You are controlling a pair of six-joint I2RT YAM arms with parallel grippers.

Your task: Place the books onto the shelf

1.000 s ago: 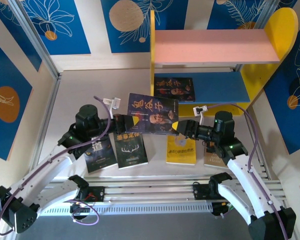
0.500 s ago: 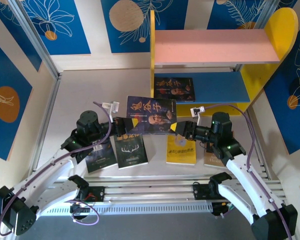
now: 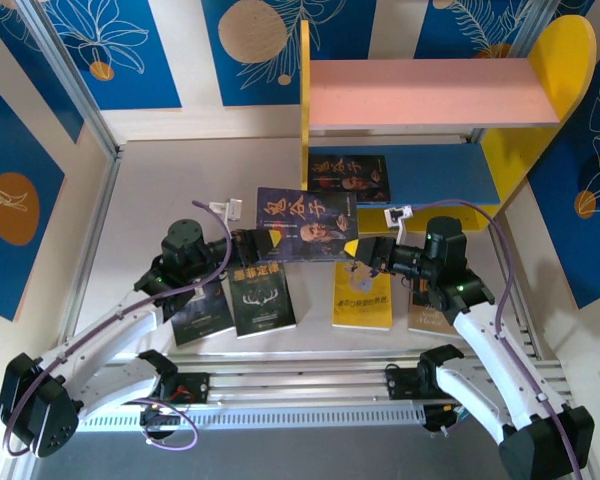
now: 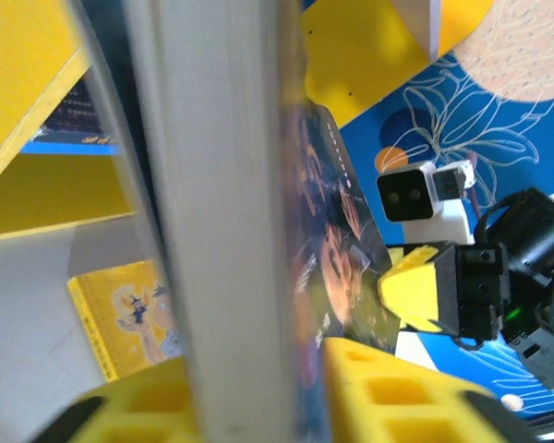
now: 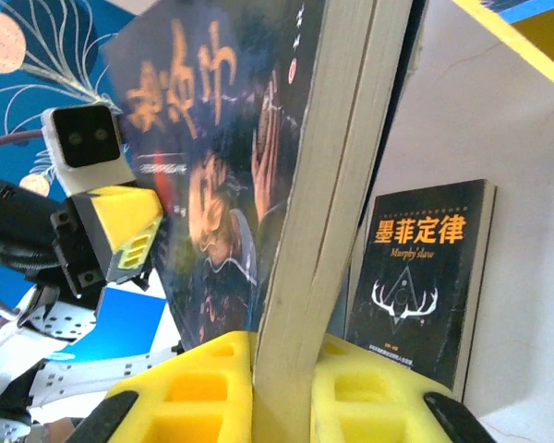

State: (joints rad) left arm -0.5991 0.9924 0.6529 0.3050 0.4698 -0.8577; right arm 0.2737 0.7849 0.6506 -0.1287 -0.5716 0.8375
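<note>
Top external view is showing the table books partly covered. The left arm is hiding a corner of a dark book [image 3: 202,312]. The right arm is lying over most of the brown book [image 3: 427,316], so its cover is unreadable. Between them the antler-cover book [image 3: 262,295] and the yellow book [image 3: 363,297] are lying flat with their far ends partly covered, long axes running near to far. Another dark book [image 3: 349,178] is lying flat on the blue lower board [image 3: 440,172] of the shelf [image 3: 565,50], its far edge shadowed under the pink upper board [image 3: 420,92].

The held book [image 3: 307,225], dark with a face on the cover, is hanging above the table just in front of the shelf. Its cover is facing up toward the camera and its title edge is pointing at the shelf. The left gripper [image 3: 263,243] is clamping its left edge and the right gripper [image 3: 352,252] its right edge, both near the lower corners.

Left wrist view is catching the book [image 4: 226,231] edge-on and blurred, cut off at the top, with yellow fingers [image 4: 388,397] squeezing it. Right wrist view is showing the pale page edge standing between that gripper's yellow fingers [image 5: 360,388], with the cover [image 5: 222,157] sharply foreshortened.
</note>
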